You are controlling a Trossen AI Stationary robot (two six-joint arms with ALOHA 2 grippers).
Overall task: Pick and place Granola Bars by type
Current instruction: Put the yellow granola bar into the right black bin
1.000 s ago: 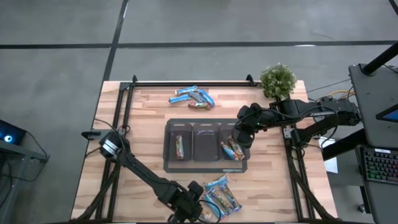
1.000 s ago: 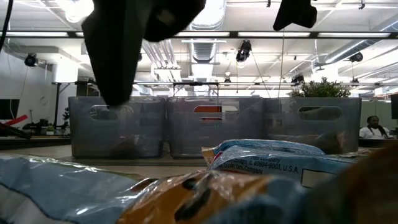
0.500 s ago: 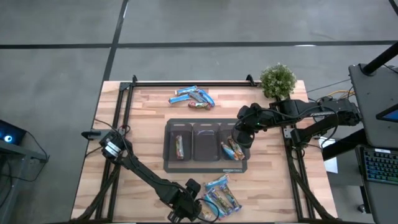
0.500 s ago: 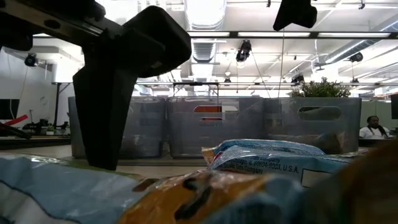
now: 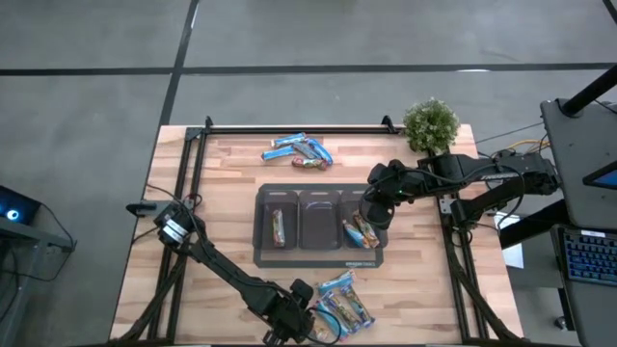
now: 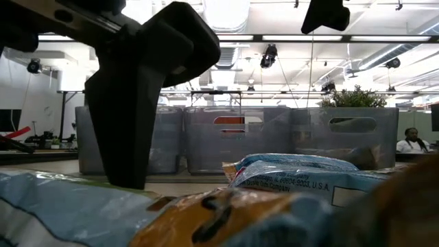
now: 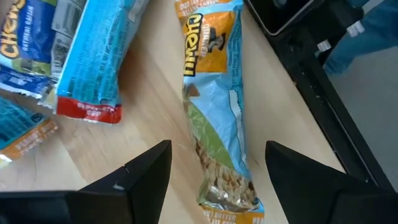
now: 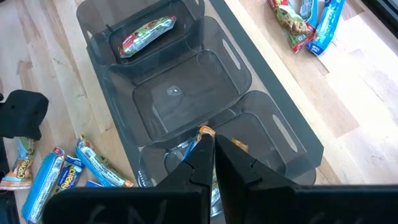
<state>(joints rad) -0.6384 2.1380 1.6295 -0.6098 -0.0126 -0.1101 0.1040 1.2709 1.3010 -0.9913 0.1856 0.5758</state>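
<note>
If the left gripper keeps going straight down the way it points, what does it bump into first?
Probably the orange and light blue granola bar lying between the open left gripper fingers; under it is the wooden table.

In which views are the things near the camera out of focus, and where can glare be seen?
Low view: the wrappers in front are blurred, and the left gripper's finger is a dark silhouette against bright ceiling lights. Left wrist view: the bar between the open fingers is sharp, with a little shine. Right wrist view: the fingers are soft, and the grey bins show faint glare.
</note>
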